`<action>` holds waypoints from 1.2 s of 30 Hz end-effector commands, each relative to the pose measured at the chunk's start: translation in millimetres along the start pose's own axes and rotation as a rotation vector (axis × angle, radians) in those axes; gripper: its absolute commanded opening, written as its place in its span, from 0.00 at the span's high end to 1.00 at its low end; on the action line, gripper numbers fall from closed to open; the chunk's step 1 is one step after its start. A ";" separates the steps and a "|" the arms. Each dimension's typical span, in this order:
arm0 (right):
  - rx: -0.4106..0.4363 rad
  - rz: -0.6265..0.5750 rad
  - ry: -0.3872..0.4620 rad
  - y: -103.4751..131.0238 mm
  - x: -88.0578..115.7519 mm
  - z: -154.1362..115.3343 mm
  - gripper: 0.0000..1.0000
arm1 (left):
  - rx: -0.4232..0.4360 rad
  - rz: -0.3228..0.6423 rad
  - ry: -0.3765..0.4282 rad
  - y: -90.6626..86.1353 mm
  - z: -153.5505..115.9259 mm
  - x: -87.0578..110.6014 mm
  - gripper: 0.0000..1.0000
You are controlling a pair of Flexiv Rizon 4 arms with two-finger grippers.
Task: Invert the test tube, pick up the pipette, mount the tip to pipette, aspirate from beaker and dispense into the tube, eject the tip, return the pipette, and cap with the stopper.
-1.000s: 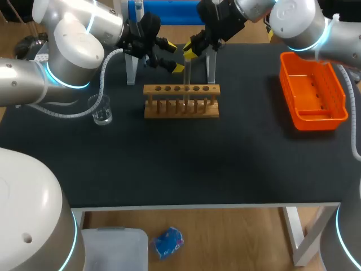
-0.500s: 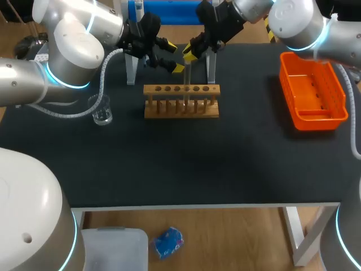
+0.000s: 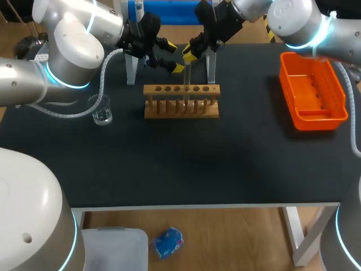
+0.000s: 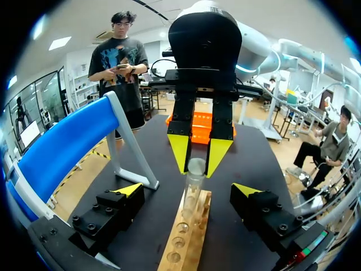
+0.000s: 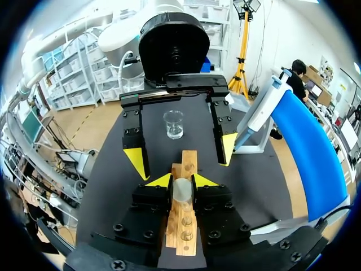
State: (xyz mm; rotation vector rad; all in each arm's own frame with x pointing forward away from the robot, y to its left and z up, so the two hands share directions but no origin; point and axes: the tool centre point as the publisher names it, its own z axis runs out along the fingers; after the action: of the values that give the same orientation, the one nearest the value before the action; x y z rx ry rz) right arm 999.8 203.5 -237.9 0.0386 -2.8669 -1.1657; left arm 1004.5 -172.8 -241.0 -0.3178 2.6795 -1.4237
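Within the right claw (image 5: pixel 182 183): test tube (image 4: pixel 193 186), upright, pinched at its top between both yellow tips; the claw is closed on it.
Test tube position: over the wooden rack (image 3: pixel 180 109), lower end at the row of holes; whether it is seated cannot be told.
Left claw (image 3: pixel 174 58): fingers spread wide, flanking the tube without touching it, facing the right claw.
Rack: near the counter's (image 3: pixel 197 164) rear edge, about midway along it.
Beaker (image 3: pixel 102 113): glass, beside the rack, toward the left edge.
Pipette (image 5: pixel 263 113): resting on the blue stand (image 3: pixel 169 11) at the rear edge.
Orange tray (image 3: pixel 340 110): near the right edge.
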 end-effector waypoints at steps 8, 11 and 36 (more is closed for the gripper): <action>0.007 -0.003 0.009 -3.9 1.6 2.2 0.50 | -0.004 -0.002 0.004 -0.8 -0.2 -1.3 0.00; 0.005 -0.007 0.005 -2.3 3.0 -1.2 0.02 | -0.004 -0.002 0.004 -0.8 -0.2 -1.3 0.00; -0.374 -0.086 0.028 12.7 15.6 -21.5 1.00 | -0.004 -0.002 0.004 -0.8 -0.2 -1.3 0.00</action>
State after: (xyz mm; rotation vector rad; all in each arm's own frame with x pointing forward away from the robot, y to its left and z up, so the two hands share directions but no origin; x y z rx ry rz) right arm 983.7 199.5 -206.7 0.1555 -2.6635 -1.5877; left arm 1004.5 -172.8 -241.0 -0.3178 2.6795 -1.4236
